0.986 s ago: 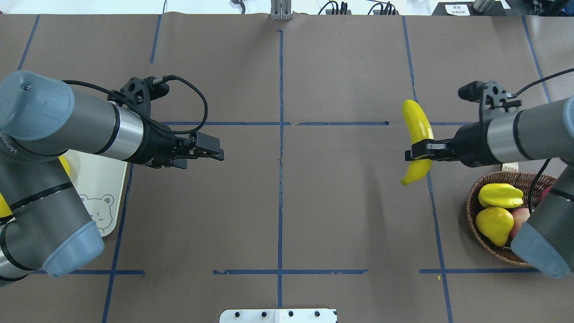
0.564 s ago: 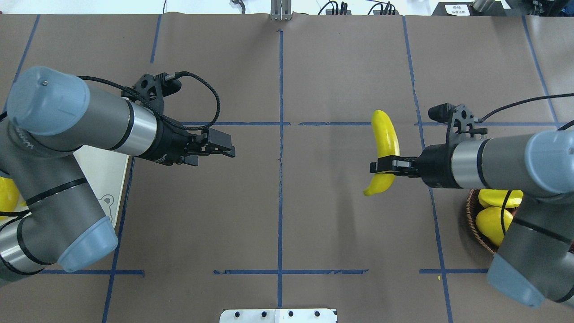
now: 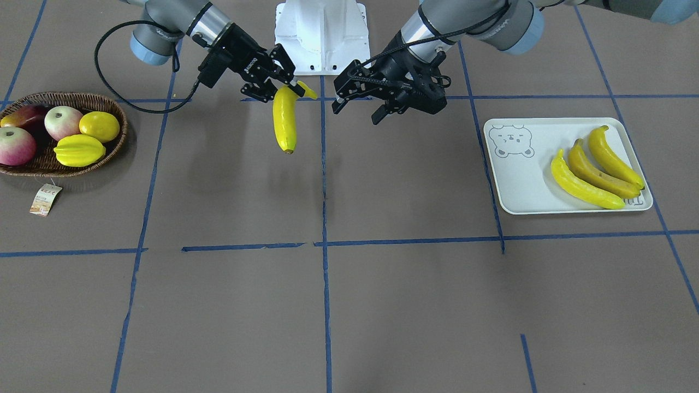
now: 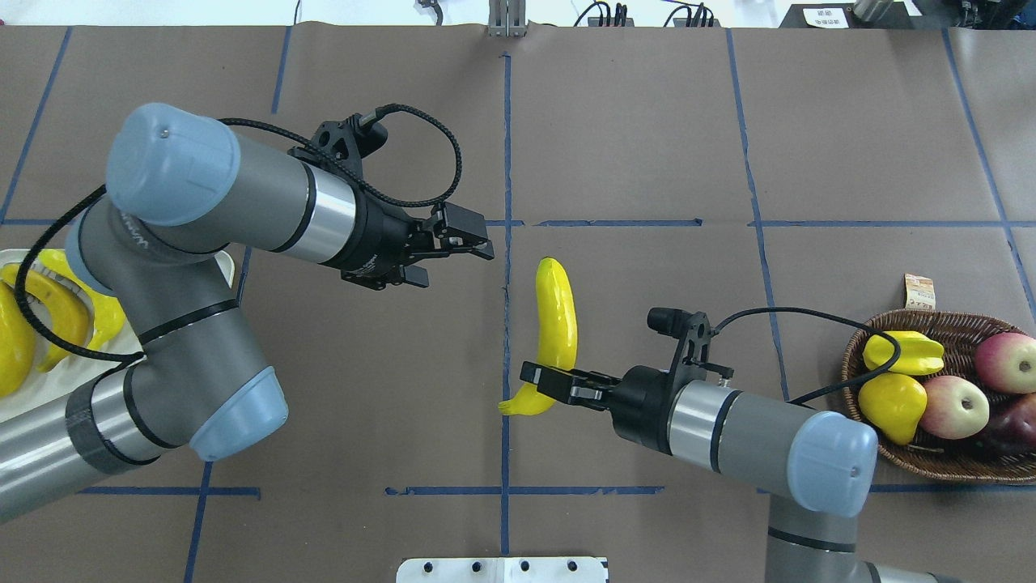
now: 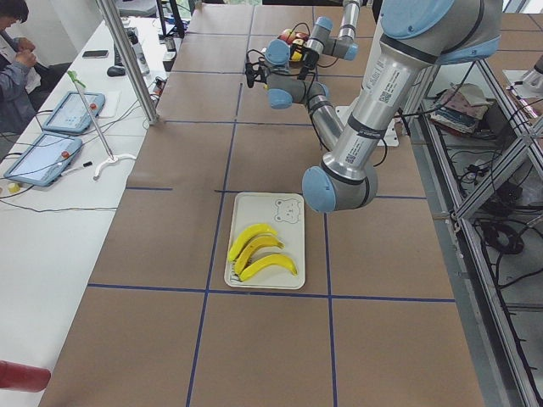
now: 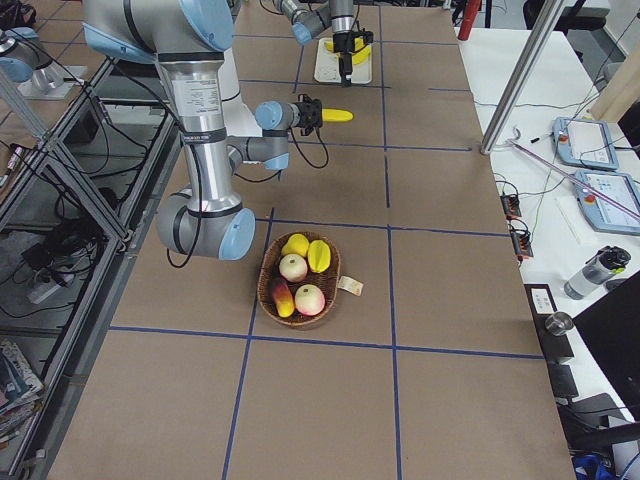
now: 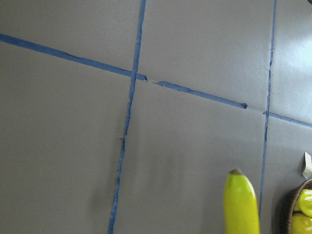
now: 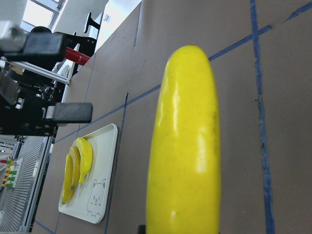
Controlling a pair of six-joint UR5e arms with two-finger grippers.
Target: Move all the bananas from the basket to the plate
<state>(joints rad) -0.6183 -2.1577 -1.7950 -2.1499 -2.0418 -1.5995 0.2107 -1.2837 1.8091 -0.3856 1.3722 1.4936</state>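
Observation:
My right gripper (image 4: 544, 382) is shut on the stem end of a yellow banana (image 4: 558, 320) and holds it above the table's middle line; the banana also shows in the front view (image 3: 285, 121). My left gripper (image 4: 473, 240) is open and empty, a short way to the banana's upper left in the overhead view, apart from it. The plate (image 3: 523, 188) with the bear face carries three bananas (image 3: 592, 169), one a darker brownish yellow. The left wrist view shows only the banana's tip (image 7: 241, 202).
A wicker basket (image 3: 68, 170) at the robot's right holds apples, a lemon (image 3: 99, 126) and a starfruit (image 3: 79, 150). A paper tag (image 3: 46, 198) lies beside it. Blue tape lines cross the brown table.
My right arm has carried the banana from near the basket to the table's middle. My left arm has moved from over the plate toward the middle, gripper still open.

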